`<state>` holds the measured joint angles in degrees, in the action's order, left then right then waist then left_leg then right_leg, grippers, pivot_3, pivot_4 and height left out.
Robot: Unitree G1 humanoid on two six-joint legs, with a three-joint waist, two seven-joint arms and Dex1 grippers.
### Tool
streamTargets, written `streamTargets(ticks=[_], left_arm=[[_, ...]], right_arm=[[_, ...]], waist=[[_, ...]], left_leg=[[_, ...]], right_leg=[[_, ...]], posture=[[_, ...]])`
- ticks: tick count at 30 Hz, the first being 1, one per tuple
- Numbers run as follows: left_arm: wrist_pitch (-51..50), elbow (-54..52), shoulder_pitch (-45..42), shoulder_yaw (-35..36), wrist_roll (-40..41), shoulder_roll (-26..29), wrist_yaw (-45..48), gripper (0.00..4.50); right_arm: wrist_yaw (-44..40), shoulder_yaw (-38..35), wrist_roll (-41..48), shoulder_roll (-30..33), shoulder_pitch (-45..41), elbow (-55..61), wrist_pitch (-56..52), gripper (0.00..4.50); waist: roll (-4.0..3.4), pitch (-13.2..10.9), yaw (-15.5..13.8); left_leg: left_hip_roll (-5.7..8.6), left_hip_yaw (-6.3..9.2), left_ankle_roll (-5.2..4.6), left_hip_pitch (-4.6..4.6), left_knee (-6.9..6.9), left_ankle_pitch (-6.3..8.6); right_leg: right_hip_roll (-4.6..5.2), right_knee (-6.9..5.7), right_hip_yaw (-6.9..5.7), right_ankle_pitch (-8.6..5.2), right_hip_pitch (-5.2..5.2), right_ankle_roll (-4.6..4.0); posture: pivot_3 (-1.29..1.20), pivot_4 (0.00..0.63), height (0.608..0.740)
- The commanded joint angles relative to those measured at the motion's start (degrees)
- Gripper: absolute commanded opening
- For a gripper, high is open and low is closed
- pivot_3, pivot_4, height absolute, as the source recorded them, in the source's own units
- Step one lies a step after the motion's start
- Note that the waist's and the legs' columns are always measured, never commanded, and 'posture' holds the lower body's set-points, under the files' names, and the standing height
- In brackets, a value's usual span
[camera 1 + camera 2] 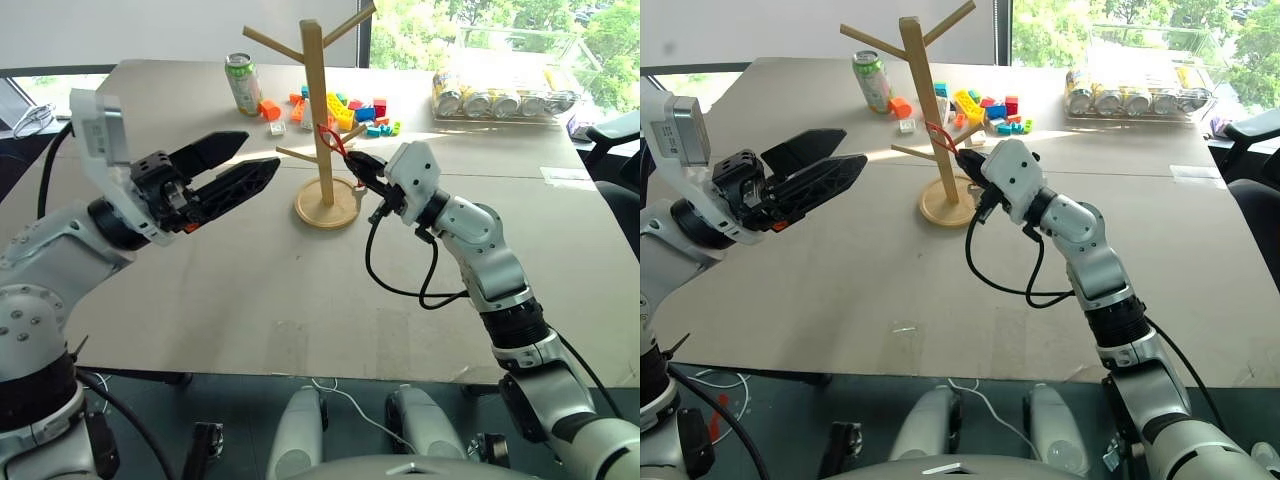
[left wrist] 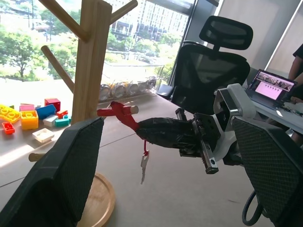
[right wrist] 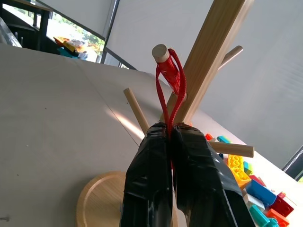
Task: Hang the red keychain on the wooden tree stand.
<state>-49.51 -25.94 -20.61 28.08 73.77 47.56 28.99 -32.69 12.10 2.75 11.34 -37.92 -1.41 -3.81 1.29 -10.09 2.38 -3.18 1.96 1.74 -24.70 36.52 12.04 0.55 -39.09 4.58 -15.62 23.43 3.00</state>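
Right pincer (image 3: 171, 137) pinches red keychain (image 3: 171, 87), looped over peg.

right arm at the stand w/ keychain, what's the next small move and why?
Probably ease forward a touch, then open. The right gripper has its jaws shut on the red keychain, whose loop is already over the tip of a peg on the wooden tree stand; seating it deeper should keep it from slipping off.

office: swivel chair (image 2: 212, 71), laptop (image 2: 273, 88)

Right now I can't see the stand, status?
Right tool shut on red keychain, loop over a peg tip of wooden tree stand. Left tool open, clear. Key dangling free.
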Motion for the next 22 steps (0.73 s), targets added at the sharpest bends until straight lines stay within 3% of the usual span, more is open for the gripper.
streamTargets(ticks=[1,3,9,11,17,22], left_arm=[[1.8,-1.3,-1.0,0.3,-0.3,0.6,0.2,4.50],[1.9,-0.9,-1.2,0.3,-0.5,0.8,0.5,4.50],[2.2,0.4,-2.1,-0.7,-1.9,1.0,1.4,4.50],[1.9,1.5,-2.3,-1.7,-3.8,2.1,2.1,4.50],[4.4,8.0,-2.8,-6.1,-15.6,8.5,9.9,4.50],[7.5,16.6,-7.3,-10.3,-22.8,12.4,19.4,4.50]], right_arm=[[0.7,-0.1,-0.5,-0.8,-1.9,-0.3,-0.1,0.36],[0.1,-0.3,0.2,-0.8,-1.9,-0.1,-0.7,0.97],[-2.5,-1.1,2.2,1.8,1.9,4.5,-4.0,3.82],[-4.1,-2.0,3.9,4.1,4.5,7.8,-6.9,4.42],[-9.0,-8.1,16.1,13.6,9.4,21.9,-27.1,4.42],[-7.6,-17.1,26.9,19.4,6.4,28.8,-40.7,4.42]], waist=[[0.00,0.0,0.0],[0.00,0.0,0.0],[0.00,0.0,-0.1],[0.00,0.0,-0.2],[-0.02,0.0,-0.1],[-0.04,0.0,0.0]], left_leg=[[0.00,0.00,0.00,0.00,0.00,0.00],[0.00,0.00,0.00,0.00,0.00,0.00],[0.00,0.00,0.00,-0.01,0.00,0.00],[0.01,0.00,0.00,-0.02,0.00,0.00],[0.03,0.00,0.00,-0.01,-0.01,0.00],[0.00,0.01,0.00,0.01,-0.04,0.00]], right_leg=[[0.00,0.00,0.00,0.00,0.00,0.00],[0.00,0.00,0.00,0.00,0.00,0.00],[0.00,0.00,-0.01,0.00,0.00,0.00],[0.02,0.01,-0.02,0.00,0.00,0.00],[0.01,0.00,-0.02,-0.01,0.00,0.00],[-0.04,-0.01,-0.02,-0.02,0.02,-0.01]], posture=[[0.00,0.150,0.740],[0.00,0.150,0.740],[0.00,0.150,0.740],[0.00,0.150,0.740],[0.00,0.150,0.740],[0.00,0.150,0.740]])
